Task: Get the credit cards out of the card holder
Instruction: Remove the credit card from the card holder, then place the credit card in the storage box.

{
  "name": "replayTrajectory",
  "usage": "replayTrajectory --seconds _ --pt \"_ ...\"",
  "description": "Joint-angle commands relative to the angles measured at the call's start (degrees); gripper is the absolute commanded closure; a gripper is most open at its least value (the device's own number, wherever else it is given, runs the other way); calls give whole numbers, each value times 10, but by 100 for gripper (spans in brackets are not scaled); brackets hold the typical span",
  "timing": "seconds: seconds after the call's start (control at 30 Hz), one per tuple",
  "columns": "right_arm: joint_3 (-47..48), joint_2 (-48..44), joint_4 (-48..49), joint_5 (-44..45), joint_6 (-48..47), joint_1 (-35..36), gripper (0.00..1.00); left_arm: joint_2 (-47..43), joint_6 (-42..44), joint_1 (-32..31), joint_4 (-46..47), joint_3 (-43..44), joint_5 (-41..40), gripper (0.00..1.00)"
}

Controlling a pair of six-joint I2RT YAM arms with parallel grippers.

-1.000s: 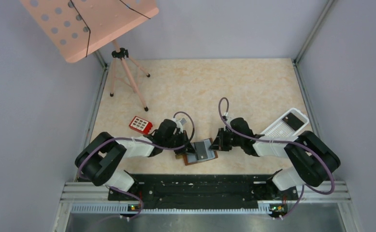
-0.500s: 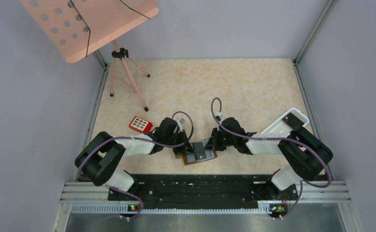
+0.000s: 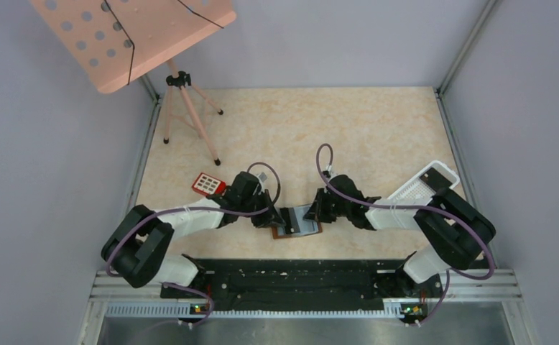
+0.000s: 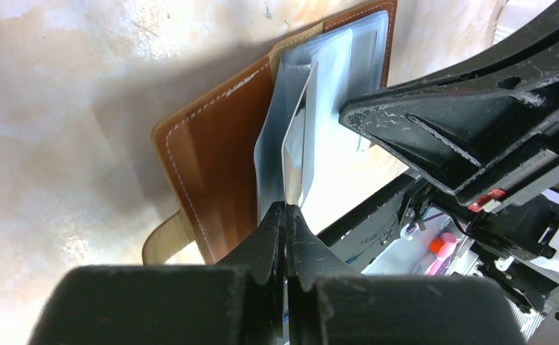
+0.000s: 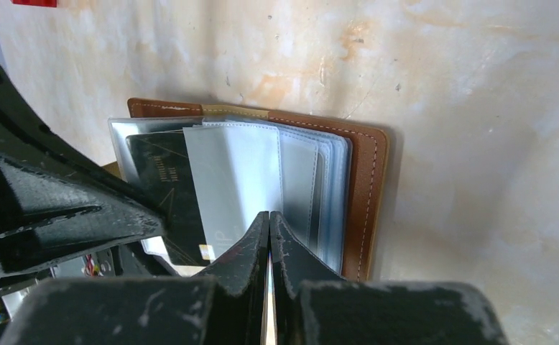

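The brown card holder lies open near the table's front edge, between both grippers. In the left wrist view its brown cover lies flat and its blue-grey sleeve pages stand up. My left gripper is shut on the edge of one standing page. In the right wrist view the holder shows a dark card and a light grey card in the sleeves. My right gripper is shut on the light grey card's edge. In the top view the left gripper and the right gripper nearly meet over the holder.
A red keypad-like block lies left of the left arm. A white perforated tray sits at the right. A pink perforated stand on a tripod stands at the back left. The black base rail runs just in front of the holder.
Both grippers stayed over the holder, hardly moving. The sleeve pages still stand up between the two grippers.
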Motion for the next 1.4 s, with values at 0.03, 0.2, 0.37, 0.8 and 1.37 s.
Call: replayTrajectory --seconds 0.03,0.2,0.37,0.8,1.37 --pt "-26 -4 -76 74 -12 0 100 -45 19 11 -25 -8 -31 100" --pt "-11 -26 -84 66 -27 -1 100 -103 74 12 -80 2 -44 100" --pt "38 -79 -108 10 -96 -3 92 -152 127 12 -128 29 -36 100" --pt "132 -199 -156 -320 -276 -94 56 -234 214 12 -122 49 169 100" --pt "146 -87 -96 -463 -278 -54 57 -184 193 12 -64 53 299 100"
